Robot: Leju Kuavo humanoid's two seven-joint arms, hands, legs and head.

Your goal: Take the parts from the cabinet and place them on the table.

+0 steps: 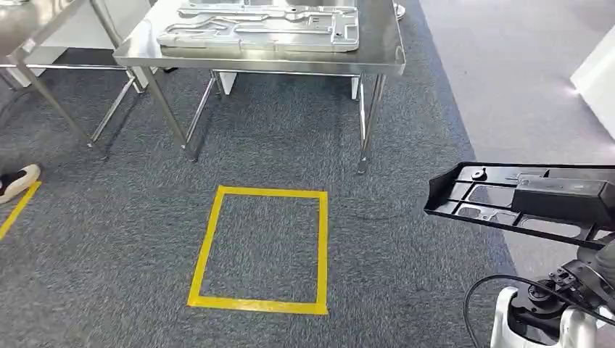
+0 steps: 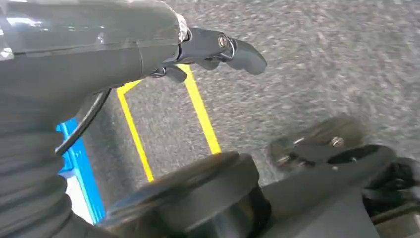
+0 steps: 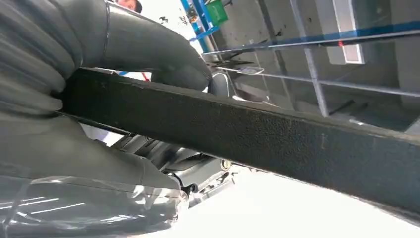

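Black plastic part (image 1: 508,199), a flat moulded tray-like piece with recessed pockets, sits at the right of my head view, held level above the grey carpet (image 1: 406,239) and well apart from the worktop (image 1: 261,58). From the right wrist camera I see my right hand (image 3: 89,99) clamped on that part's edge (image 3: 257,134), the thick thumb pressed over one face and the rest of the hand wrapped under the other, so the grip is firm on the long dark rim. My left hand (image 2: 218,52) shows from its own wrist camera above the carpet, holding nothing; its dark fingers (image 2: 242,54) reach out together, but I cannot tell whether they are spread or curled. Ahead of me the steel worktop already carries silver metal parts (image 1: 261,29) lying flat near its front edge. Between me and that worktop a yellow tape rectangle (image 1: 261,250) marks the carpet. At the far left of my head view a person's shoe (image 1: 18,181) rests beside another strip of yellow tape (image 1: 18,210).
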